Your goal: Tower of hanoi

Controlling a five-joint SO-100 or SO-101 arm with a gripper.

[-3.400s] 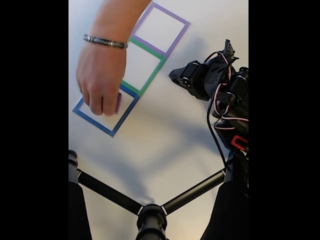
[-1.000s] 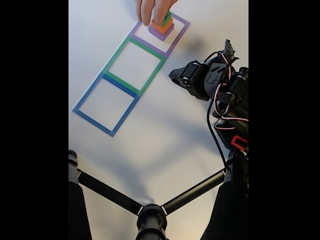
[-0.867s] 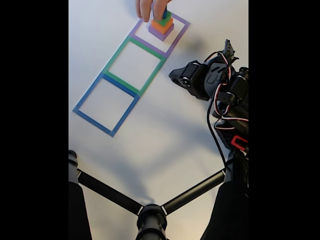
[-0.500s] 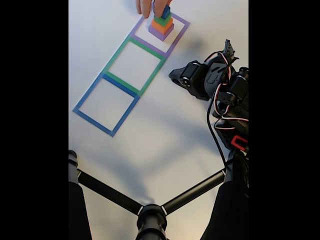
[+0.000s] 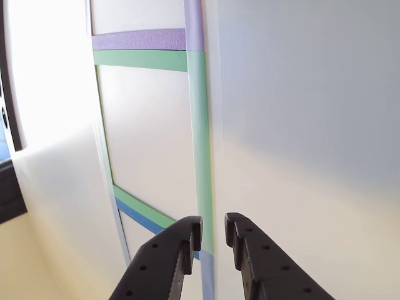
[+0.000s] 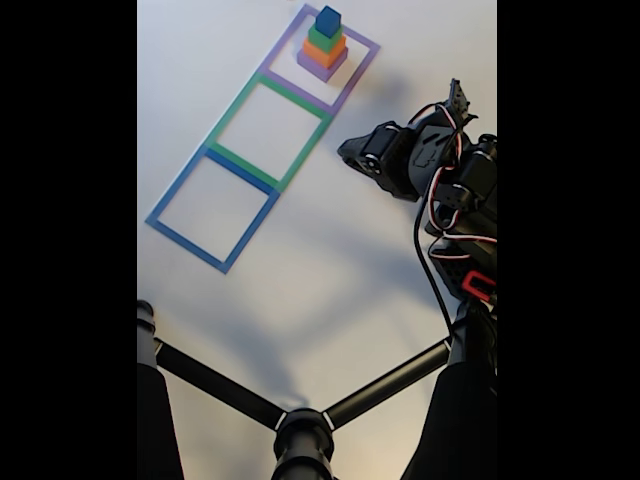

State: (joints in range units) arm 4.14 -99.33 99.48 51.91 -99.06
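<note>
White worktop (image 6: 330,260) carries three taped square outlines in a diagonal row: blue square (image 6: 212,208) at 7 o'clock, green square (image 6: 270,131) in the middle, purple square (image 6: 322,57) at 1 o'clock. Inside the purple square stands the block tower (image 6: 324,42): purple base, then orange, green, and blue on top. The arm (image 6: 440,190) sits at 3 o'clock, apart from the tower. In the other view, the fingers (image 5: 213,232) are almost closed, a narrow gap between them, holding nothing, above the green tape.
</note>
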